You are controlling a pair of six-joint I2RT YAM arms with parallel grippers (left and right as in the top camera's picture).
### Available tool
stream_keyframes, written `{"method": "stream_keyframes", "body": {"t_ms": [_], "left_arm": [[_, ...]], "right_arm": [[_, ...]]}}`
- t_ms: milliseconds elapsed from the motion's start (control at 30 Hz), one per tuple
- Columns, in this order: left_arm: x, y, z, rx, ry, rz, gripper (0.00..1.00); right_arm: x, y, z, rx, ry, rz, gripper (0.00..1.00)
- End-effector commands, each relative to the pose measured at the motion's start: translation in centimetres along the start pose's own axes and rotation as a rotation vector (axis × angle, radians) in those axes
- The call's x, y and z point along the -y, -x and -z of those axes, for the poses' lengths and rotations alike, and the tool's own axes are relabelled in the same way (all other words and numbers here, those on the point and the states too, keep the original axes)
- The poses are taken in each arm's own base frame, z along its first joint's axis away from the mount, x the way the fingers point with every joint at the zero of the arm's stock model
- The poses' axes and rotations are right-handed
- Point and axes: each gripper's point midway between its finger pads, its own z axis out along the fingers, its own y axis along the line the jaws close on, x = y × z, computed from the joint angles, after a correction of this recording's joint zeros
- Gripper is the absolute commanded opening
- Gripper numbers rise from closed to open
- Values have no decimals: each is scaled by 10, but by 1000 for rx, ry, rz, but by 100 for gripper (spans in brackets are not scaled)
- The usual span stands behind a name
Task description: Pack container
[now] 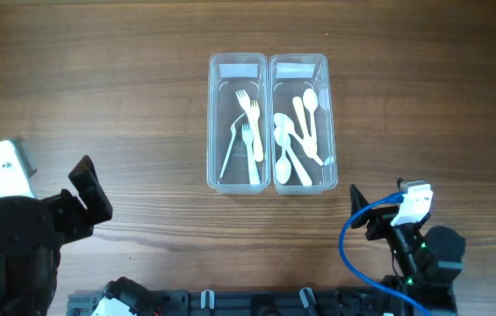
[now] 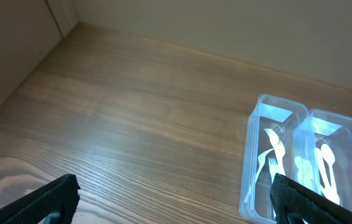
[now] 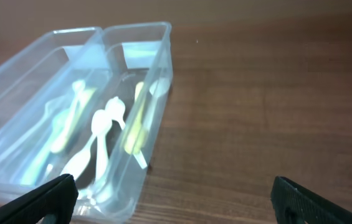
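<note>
Two clear plastic containers stand side by side mid-table. The left container (image 1: 238,123) holds white forks (image 1: 249,127). The right container (image 1: 298,123) holds white spoons (image 1: 296,136). Both also show in the left wrist view (image 2: 269,155) and the right wrist view (image 3: 144,106). My left gripper (image 1: 89,189) is open and empty at the front left, well away from the containers. My right gripper (image 1: 362,211) is open and empty at the front right, just in front of the spoon container's near corner.
The wooden table (image 1: 98,79) surrounds the containers. A blue cable (image 1: 348,254) loops by the right arm's base. A wall runs along the table's far edge in the left wrist view (image 2: 225,25).
</note>
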Motion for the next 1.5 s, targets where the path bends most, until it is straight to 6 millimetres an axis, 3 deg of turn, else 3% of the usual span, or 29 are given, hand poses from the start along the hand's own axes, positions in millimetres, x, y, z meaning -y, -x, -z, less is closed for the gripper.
{"method": "stream_keyframes", "body": {"t_ms": [0, 1200, 1333, 1467], "left_arm": [[-4, 1, 1, 10, 15, 12, 100], [-6, -2, 0, 1, 23, 4, 100], [-14, -15, -9, -39, 73, 38, 100], [-16, -21, -39, -2, 85, 191, 100]], "right_arm": [[-2, 3, 0, 23, 13, -5, 100], [-2, 3, 0, 23, 12, -5, 100], [-2, 3, 0, 23, 12, -5, 100], [-2, 3, 0, 23, 12, -5, 100]]}}
